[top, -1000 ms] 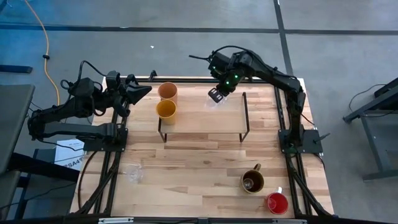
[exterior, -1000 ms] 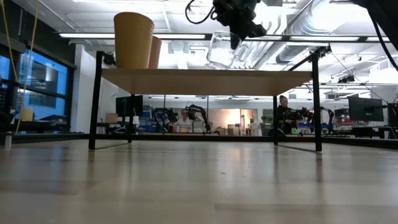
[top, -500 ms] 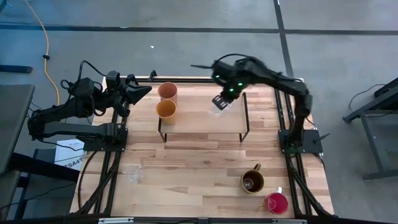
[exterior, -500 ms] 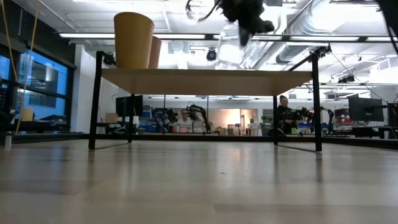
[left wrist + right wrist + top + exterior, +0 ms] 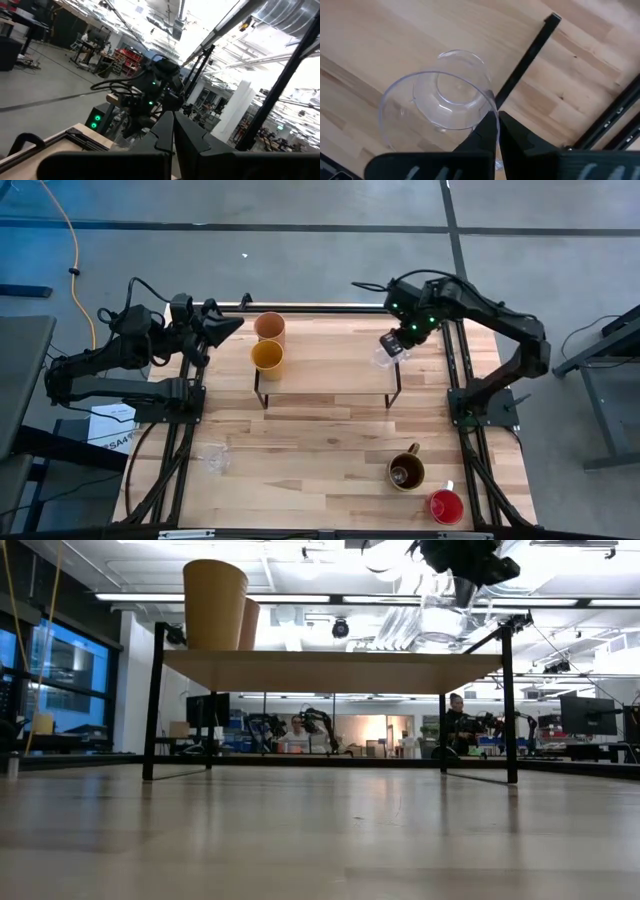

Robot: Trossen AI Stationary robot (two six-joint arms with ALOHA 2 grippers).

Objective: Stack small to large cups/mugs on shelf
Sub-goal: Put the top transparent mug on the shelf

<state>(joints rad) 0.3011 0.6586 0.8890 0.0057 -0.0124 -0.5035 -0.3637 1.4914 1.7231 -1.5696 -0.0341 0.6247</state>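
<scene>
Since the earlier frame, the right gripper [image 5: 392, 346] has carried its clear glass mug [image 5: 384, 358] from the middle of the low black-framed, wood-topped shelf [image 5: 330, 370] to that shelf's 3 o'clock end, above the black end rail. Its jaws are pinched tight on the mug's rim [image 5: 487, 107], the mug hanging clear of the shelf top in the low view [image 5: 440, 615].

Nearest, at the table's 5 o'clock corner, stand a red-pink cup [image 5: 446, 506] and a brown handled mug [image 5: 405, 471]. A second clear glass mug [image 5: 215, 460] lies at 7 o'clock.

On the shelf's 9 o'clock end stand a yellow-orange cup [image 5: 267, 357] and, just behind it, a peach tumbler [image 5: 270, 328].

The left gripper [image 5: 225, 326] waits at the table's 10 o'clock edge, fingers closed, empty.
</scene>
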